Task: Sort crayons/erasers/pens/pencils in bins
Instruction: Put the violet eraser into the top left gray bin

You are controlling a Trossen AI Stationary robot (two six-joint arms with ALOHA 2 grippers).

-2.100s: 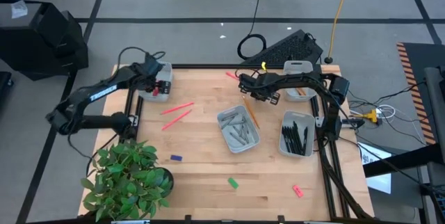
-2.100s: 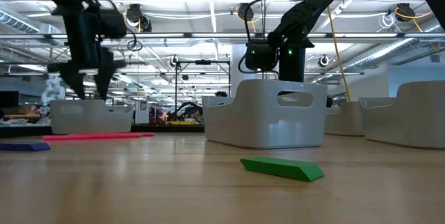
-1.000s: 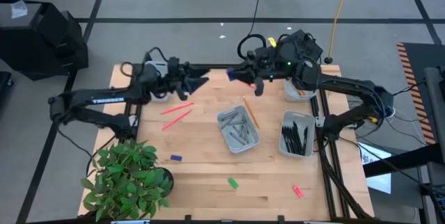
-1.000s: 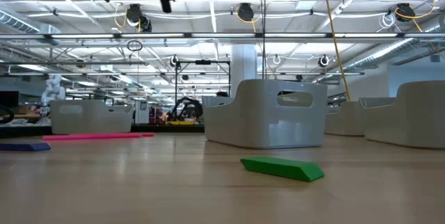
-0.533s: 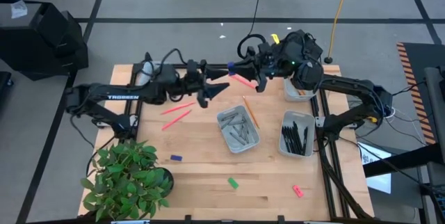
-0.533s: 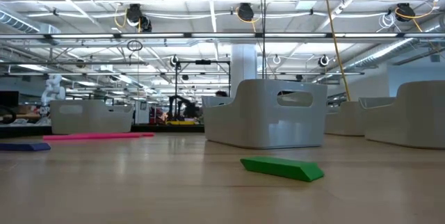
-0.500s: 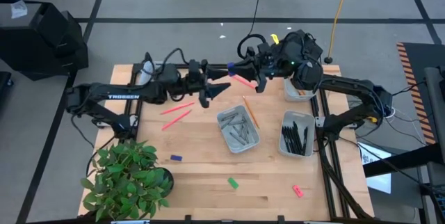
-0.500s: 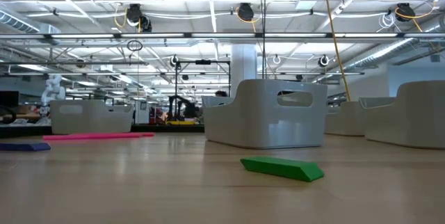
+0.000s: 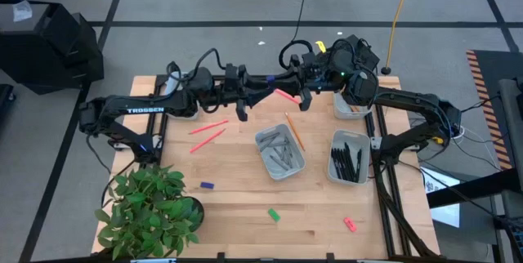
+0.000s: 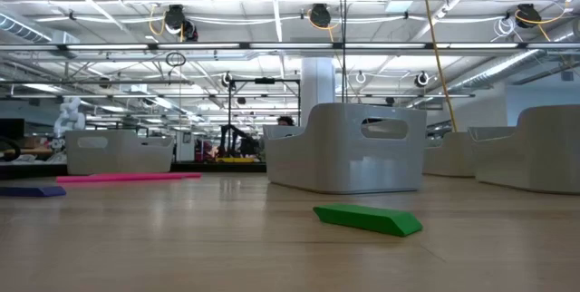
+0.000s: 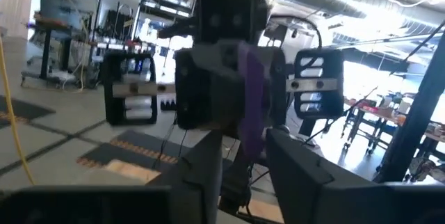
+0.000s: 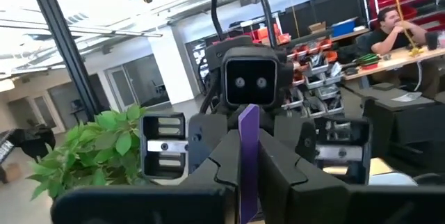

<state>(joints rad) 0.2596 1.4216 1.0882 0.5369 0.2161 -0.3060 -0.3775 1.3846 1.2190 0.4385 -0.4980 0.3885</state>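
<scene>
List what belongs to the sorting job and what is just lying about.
Job: purple eraser in right gripper; left gripper open facing it; pink pencils, orange pencil; blue eraser, green eraser, pink eraser; crayon bin, pen bin.
Lying about: potted plant; black case.

1. Four bins (image 9: 280, 153) were on the table.
2. Three pink pencils (image 9: 209, 127) lay loose, plus one orange pencil (image 9: 295, 132).
3. Erasers numbered four: blue (image 9: 207, 185), green (image 9: 274, 214), pink (image 9: 350, 225), and purple (image 12: 248, 151) between the gripper fingers.
4. One potted plant (image 9: 151, 210) stood there.
</scene>
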